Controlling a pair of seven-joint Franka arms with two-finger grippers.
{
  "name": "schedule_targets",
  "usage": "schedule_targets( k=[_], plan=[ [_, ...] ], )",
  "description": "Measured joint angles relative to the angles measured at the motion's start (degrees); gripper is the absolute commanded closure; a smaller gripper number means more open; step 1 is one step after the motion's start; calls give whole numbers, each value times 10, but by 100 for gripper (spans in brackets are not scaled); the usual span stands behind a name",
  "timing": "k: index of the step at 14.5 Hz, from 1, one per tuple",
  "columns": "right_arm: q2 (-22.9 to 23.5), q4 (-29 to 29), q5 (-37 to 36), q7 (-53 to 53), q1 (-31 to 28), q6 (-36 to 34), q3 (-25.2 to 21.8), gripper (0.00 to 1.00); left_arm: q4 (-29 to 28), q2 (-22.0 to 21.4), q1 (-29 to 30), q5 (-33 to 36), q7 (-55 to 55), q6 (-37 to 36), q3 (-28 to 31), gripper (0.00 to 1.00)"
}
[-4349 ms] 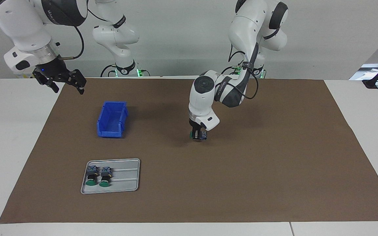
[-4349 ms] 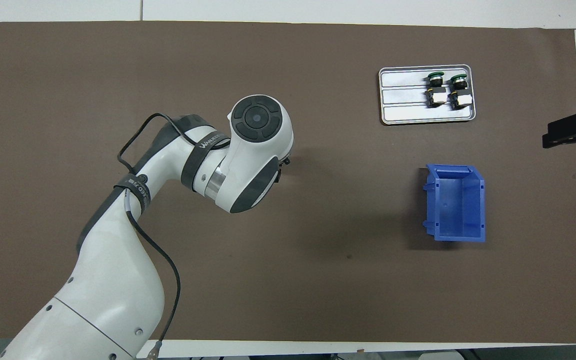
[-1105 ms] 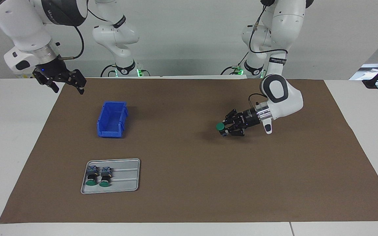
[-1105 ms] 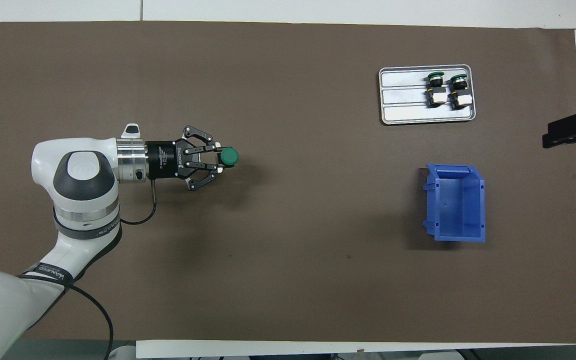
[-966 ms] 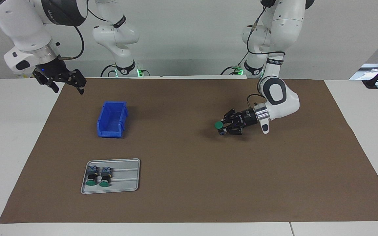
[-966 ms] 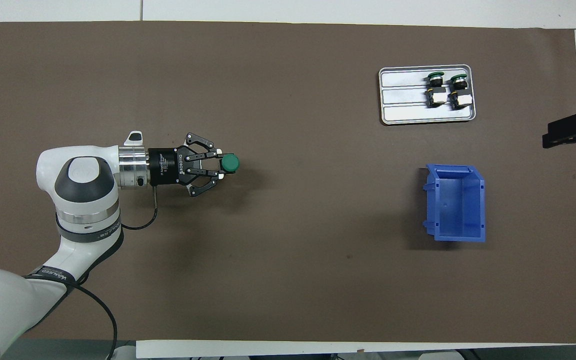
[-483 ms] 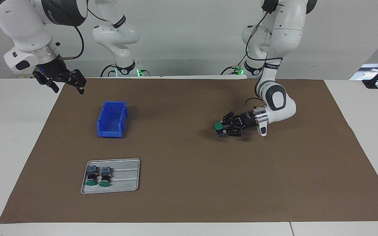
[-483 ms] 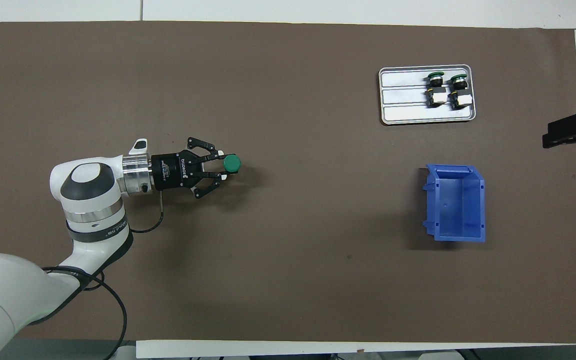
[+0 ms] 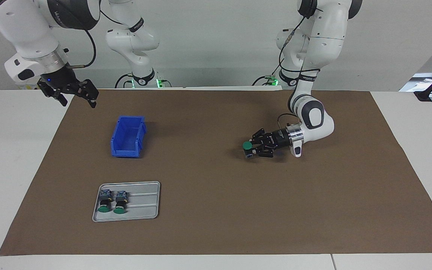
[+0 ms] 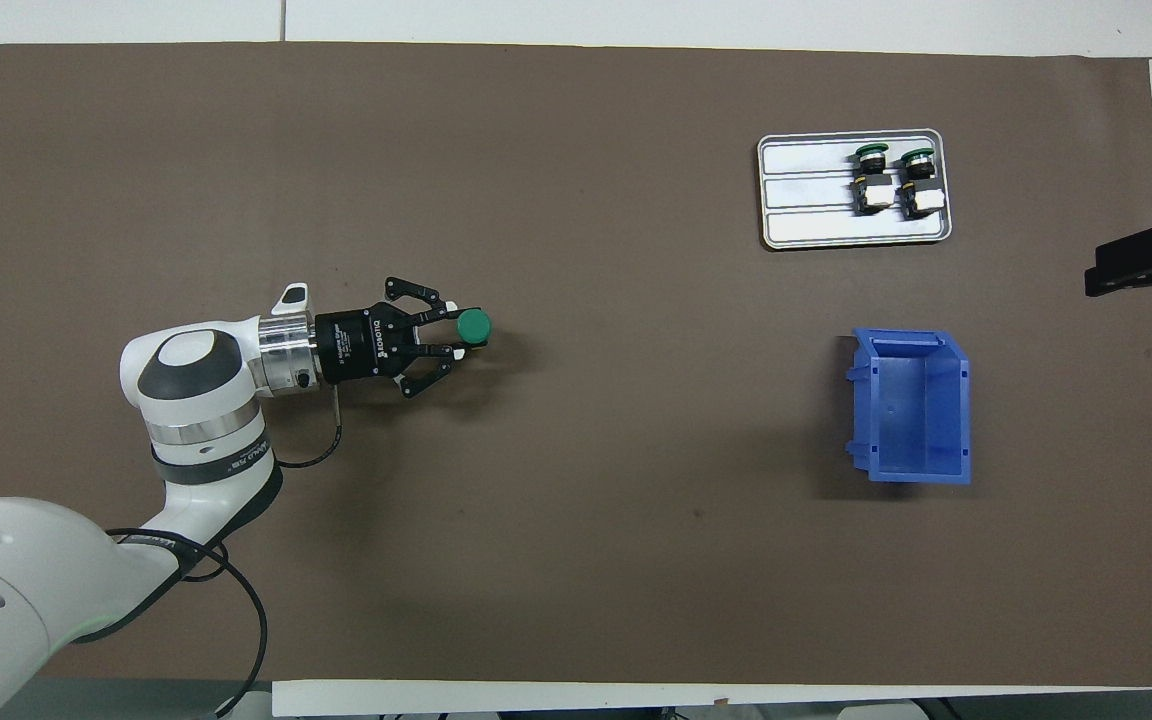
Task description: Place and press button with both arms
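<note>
My left gripper (image 9: 252,149) is clamped on the button (image 9: 246,146), cap up, low over the mat. It is not yet set down or pressed. My right gripper (image 9: 74,98) waits with fingers apart, well away, near the bin (image 9: 128,136).

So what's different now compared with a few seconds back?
The left gripper, shut on the button throughout, lifted it off the brown mat, carried it toward its own end, turned sideways, and is now lowering it. The right gripper, blue bin and tray with two spare buttons stayed put.
</note>
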Motion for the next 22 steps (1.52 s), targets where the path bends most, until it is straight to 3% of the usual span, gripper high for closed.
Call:
schedule_targets(
  k=[8, 22],
  plan=[
    [0, 0, 0, 0, 0, 0, 0, 2, 0, 13, -22, -16, 13, 2, -1, 99],
    [0, 0, 0, 0, 0, 0, 0, 2, 0, 14, -24, -17, 15, 16, -1, 87]
  ],
)
